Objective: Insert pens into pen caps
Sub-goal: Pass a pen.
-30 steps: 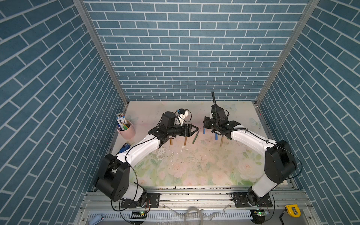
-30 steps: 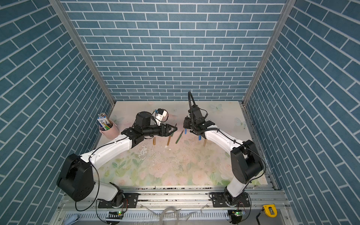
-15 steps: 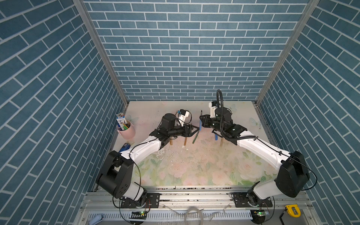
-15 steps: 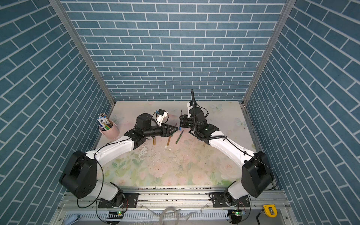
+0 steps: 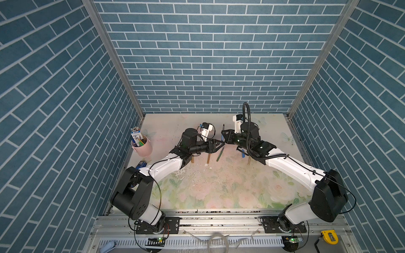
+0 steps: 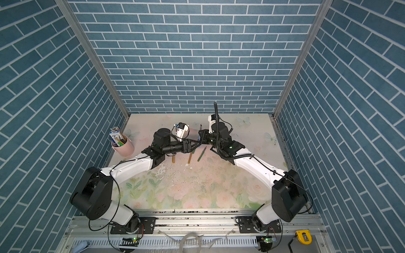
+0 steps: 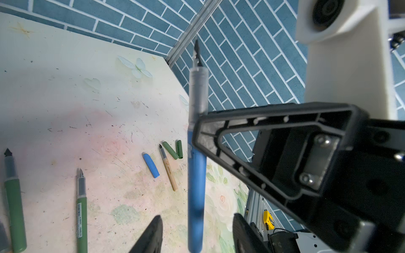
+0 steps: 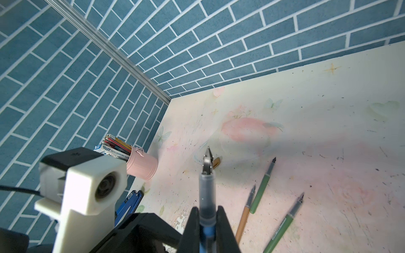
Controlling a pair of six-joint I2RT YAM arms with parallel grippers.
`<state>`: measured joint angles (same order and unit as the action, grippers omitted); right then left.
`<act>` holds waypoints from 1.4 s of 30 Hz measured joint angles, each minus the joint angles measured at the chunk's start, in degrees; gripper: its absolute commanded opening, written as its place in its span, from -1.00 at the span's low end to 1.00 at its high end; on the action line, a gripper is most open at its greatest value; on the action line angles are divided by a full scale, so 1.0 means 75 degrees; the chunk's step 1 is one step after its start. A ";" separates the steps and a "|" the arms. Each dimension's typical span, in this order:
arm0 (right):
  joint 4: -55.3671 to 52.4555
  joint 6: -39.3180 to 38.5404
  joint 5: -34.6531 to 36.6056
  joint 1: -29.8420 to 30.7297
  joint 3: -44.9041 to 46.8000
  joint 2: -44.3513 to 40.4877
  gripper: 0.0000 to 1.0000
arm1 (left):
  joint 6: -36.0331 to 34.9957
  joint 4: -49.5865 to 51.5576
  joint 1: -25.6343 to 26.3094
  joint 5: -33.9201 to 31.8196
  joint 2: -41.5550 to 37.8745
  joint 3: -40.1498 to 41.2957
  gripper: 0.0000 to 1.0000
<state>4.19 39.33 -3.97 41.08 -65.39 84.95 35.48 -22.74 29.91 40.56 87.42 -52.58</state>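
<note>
One blue pen (image 7: 197,175), uncapped, held in the air well apart from the pink cup (image 5: 142,146), on the cup's right-arm side. Long axis roughly upright: dark nib uppermost, blue barrel end lowest.

One right gripper (image 8: 207,208). Fingers clamped on the blue pen where the clear grip section meets the blue barrel; the nib projects beyond them.

One left gripper (image 7: 198,216). Fingers apart, one on either side of the pen's lower barrel, with a gap showing on both sides; holding nothing.

One blue cap (image 7: 150,164), flat on the table (image 7: 65,98), farther from the pink cup than the pen is, under the right arm.

Two green caps (image 7: 170,150), on the table, likewise beyond the pen from the cup.

Two green pens (image 8: 263,188), uncapped, flat on the table between the cup and the blue cap.

Assessment: the barrel sits squarely between the left fingers with its axis crossing their closing line, so closing alone should take the pen, with no reach needed. The nib points away from those fingers, which would leave it free for capping. The right arm is nearer the blue cap and seems better placed to fetch it.
</note>
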 measured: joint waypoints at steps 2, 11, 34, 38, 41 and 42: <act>0.0070 0.0050 -0.0009 0.0038 0.0015 0.0003 -0.97 | 0.0076 -0.0052 0.0000 0.0020 0.0041 0.0000 -0.16; 0.0312 0.0134 -0.0047 0.0137 0.0117 0.0050 -0.97 | 0.0315 -0.0233 0.0000 0.0149 0.0175 0.0000 -0.47; 0.0064 0.0152 -0.0114 0.0181 0.0122 -0.0108 -0.64 | 0.0216 -0.0111 -0.0067 0.0265 0.0157 0.0000 -0.88; -0.0443 0.0009 0.0038 0.0210 0.0154 -0.0656 -0.60 | -0.0017 0.0157 -0.0146 -0.0096 0.0085 0.0000 -0.88; -0.0708 -0.0111 0.0108 0.0198 0.0154 -0.1093 -0.58 | -0.0163 0.0315 -0.0181 -0.0274 -0.0017 0.0000 -0.88; -0.0787 -0.0119 0.0108 0.0175 0.0154 -0.1201 -0.57 | -0.0207 0.0326 -0.0181 -0.0306 -0.0055 0.0000 -0.88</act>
<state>-1.72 38.44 -3.16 42.39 -64.23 75.94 33.93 -20.29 28.56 38.26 87.00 -52.58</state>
